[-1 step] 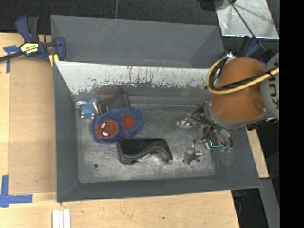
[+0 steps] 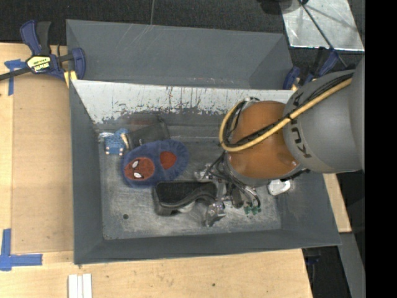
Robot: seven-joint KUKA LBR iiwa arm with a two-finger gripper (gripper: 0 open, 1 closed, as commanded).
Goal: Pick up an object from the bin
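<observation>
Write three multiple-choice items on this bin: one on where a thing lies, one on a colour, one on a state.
1. Where does the blue plush item with the red face lie?
A. on the floor of the bin, left of the middle
B. on the rim
C. outside on the cardboard

2. What colour is the long item nearest the end effector?
A. yellow
B. black
C. pink

3. How is that long item placed?
A. lifted above the rim
B. standing on end
C. lying flat on the floor

Answers:
1 A, it rests on the floor left of centre, near the back.
2 B, the thing just left of the end effector is black.
3 C, it stretches along the floor parallel to the front wall.
</observation>
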